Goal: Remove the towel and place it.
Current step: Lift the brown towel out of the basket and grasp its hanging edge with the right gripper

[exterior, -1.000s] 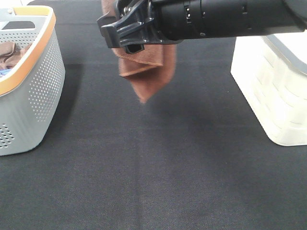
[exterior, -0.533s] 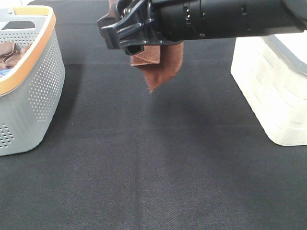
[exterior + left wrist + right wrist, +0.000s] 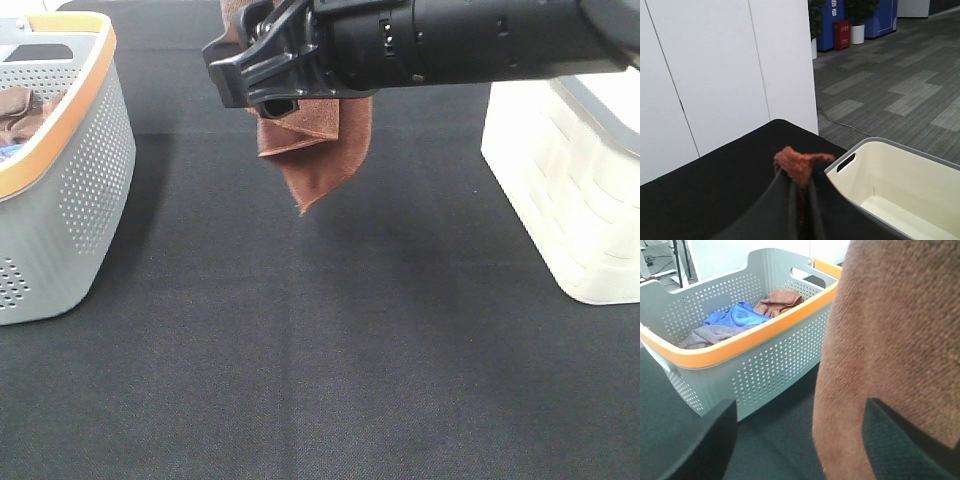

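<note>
Against half a second ago, the basket at left lies unchanged. The towel at upper centre now hangs lower, its tip dropped back toward the table and its folds looser. The right gripper above it has barely shifted, and the bin at right is as before. The left gripper is clamped on a towel corner. The right's jaws stand apart with the towel hanging between them, clear of the table. White characters on a blue panel are too small to read.
</note>
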Robot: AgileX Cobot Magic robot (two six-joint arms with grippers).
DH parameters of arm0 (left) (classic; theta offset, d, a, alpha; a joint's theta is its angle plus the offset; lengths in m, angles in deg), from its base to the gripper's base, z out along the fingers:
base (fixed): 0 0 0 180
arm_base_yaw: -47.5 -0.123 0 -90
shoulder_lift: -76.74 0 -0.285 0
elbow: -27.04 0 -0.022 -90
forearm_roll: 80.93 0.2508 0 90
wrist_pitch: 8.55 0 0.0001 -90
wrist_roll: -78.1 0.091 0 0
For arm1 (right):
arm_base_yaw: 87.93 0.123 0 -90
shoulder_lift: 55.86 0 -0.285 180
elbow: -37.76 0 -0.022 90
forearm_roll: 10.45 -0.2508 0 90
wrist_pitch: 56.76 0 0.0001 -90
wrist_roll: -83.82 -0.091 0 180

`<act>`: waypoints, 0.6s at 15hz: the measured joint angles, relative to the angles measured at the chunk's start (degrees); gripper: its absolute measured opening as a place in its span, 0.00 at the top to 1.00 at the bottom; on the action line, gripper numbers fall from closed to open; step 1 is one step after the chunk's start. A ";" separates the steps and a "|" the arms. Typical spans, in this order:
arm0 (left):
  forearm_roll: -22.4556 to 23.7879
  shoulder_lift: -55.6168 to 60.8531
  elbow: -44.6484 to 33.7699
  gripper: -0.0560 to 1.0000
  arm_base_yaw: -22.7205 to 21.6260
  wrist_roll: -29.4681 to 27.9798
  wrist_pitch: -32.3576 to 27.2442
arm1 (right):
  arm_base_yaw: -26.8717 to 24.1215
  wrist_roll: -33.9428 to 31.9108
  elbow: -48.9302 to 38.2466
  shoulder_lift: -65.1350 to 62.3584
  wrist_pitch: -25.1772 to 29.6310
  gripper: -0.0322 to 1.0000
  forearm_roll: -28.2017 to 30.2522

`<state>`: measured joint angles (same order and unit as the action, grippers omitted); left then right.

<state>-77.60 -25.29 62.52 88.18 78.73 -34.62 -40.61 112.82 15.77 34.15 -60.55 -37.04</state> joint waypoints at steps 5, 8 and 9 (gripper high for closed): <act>-0.86 0.00 0.00 0.94 0.00 0.00 -0.34 | 0.00 0.00 0.06 4.18 -3.21 0.32 -0.11; -0.63 0.00 0.00 0.94 0.00 0.00 -2.98 | 0.00 0.00 0.06 4.58 -6.93 0.30 -2.29; 0.52 0.00 0.00 0.94 0.00 0.00 -3.38 | 0.00 0.00 0.06 4.58 -7.45 0.29 -3.32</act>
<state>-77.09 -25.29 62.52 88.18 78.73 -38.00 -40.61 112.82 15.83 38.73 -67.99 -40.36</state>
